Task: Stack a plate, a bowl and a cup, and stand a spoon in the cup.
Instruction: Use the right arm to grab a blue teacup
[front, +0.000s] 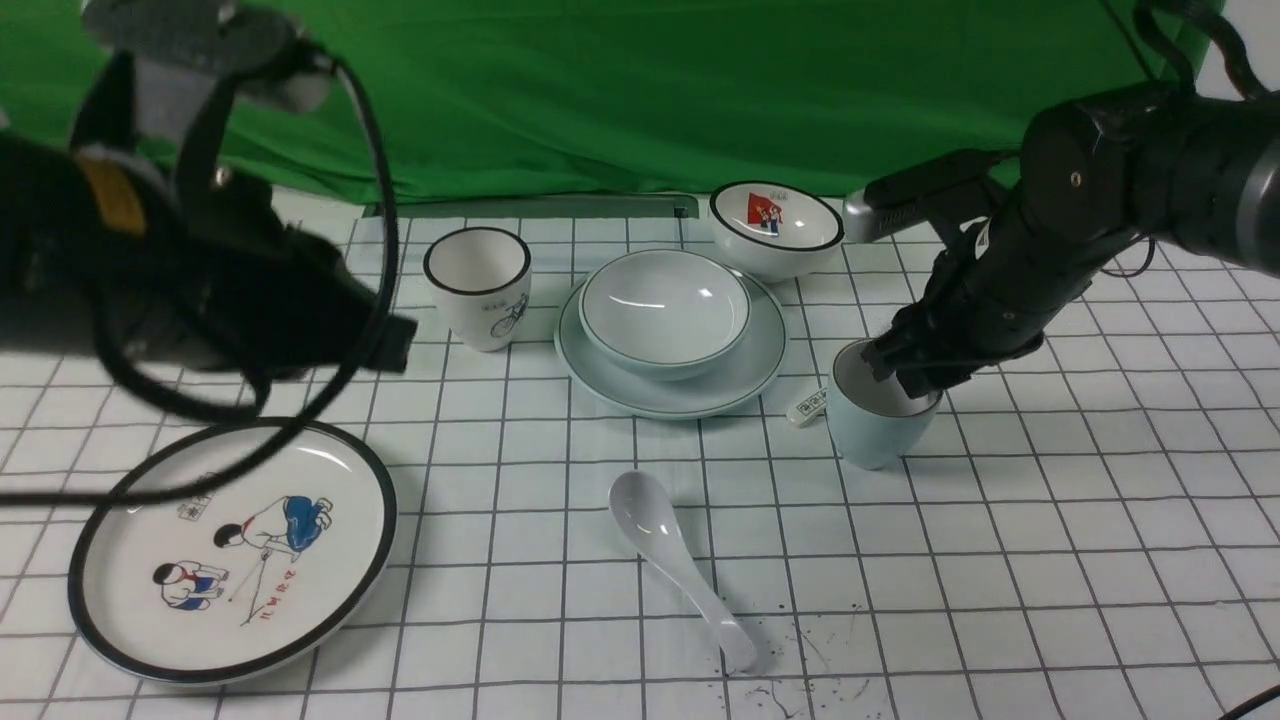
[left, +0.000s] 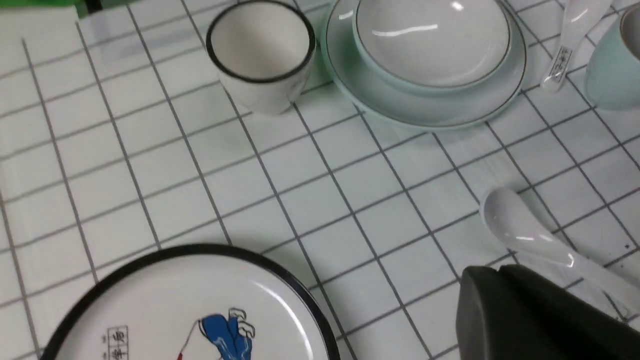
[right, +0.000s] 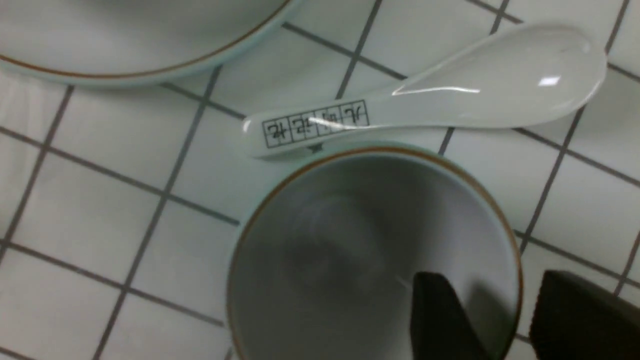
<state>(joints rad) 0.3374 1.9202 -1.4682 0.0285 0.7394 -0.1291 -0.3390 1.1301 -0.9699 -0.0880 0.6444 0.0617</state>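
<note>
The pale blue-green bowl (front: 665, 305) sits in the matching plate (front: 735, 375) at the table's middle. Right of them stands the pale blue-green cup (front: 870, 430), upright. My right gripper (front: 905, 375) is open and straddles the cup's right rim: in the right wrist view (right: 492, 285) one finger is inside the cup (right: 350, 240), the other outside, both clear of the wall. The plain white spoon (front: 672, 555) lies nearer the front, bowl up. High on the left, my left gripper (front: 395, 345) is shut on nothing; its closed fingertips (left: 500, 272) hover well above the table.
A label-printed spoon (right: 425, 105) lies between cup and plate, its handle beside the cup. A black-rimmed bicycle cup (front: 478, 288) stands left of the plate, a black-rimmed picture bowl (front: 778, 228) behind it, and a cartoon plate (front: 235, 550) at front left.
</note>
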